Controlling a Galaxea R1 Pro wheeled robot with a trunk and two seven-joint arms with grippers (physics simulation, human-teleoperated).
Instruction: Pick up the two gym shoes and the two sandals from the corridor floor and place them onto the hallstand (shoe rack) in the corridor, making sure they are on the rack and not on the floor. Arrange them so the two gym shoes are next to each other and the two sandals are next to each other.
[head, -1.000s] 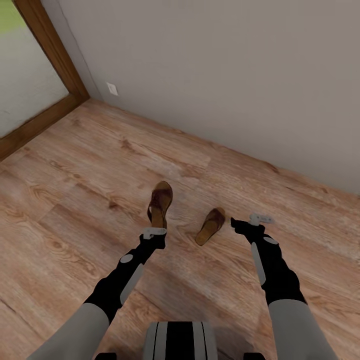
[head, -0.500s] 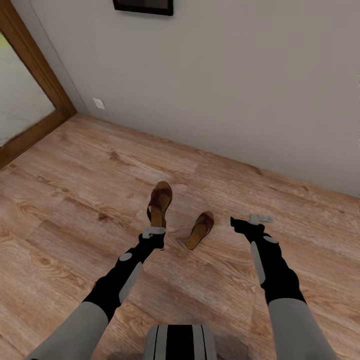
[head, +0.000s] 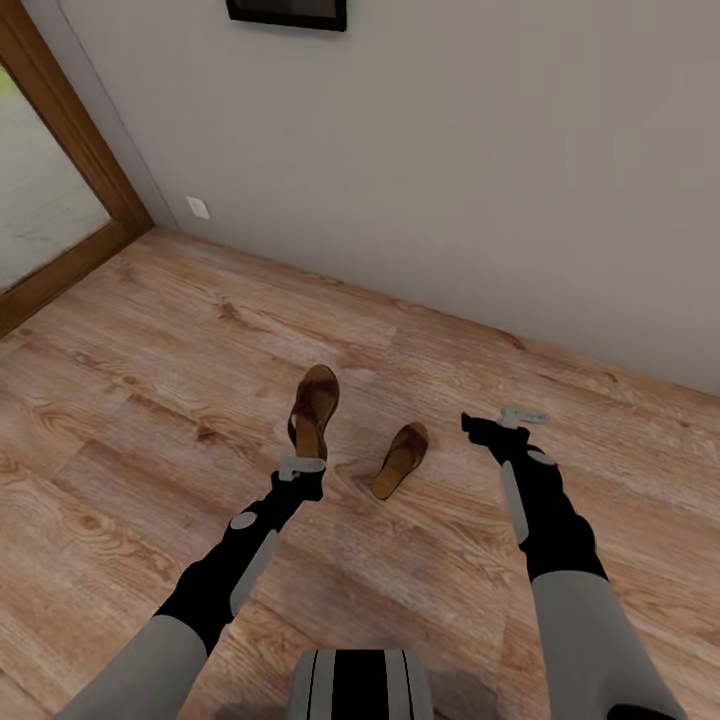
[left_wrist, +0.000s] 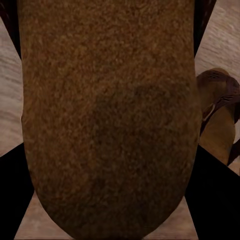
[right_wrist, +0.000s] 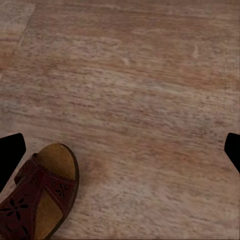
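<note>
My left gripper (head: 302, 466) is clenched on one sandal (head: 313, 410), lifted off the floor (head: 150, 420). My right gripper (head: 500, 425) hangs spread and empty near the second sandal (head: 400, 459). Pinched at one end, mine could slip.

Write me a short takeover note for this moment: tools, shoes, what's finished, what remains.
Left tool: shut on one sandal, held up off the corridor floor; its sole sits close before the left wrist camera.
Right tool: open, holding nothing.
Second sandal: lying on the floor between the arms.
Done: one sandal grasped.
Left: pick up the second sandal, collect both gym shoes, place all four on the hallstand, in pairs.
</note>
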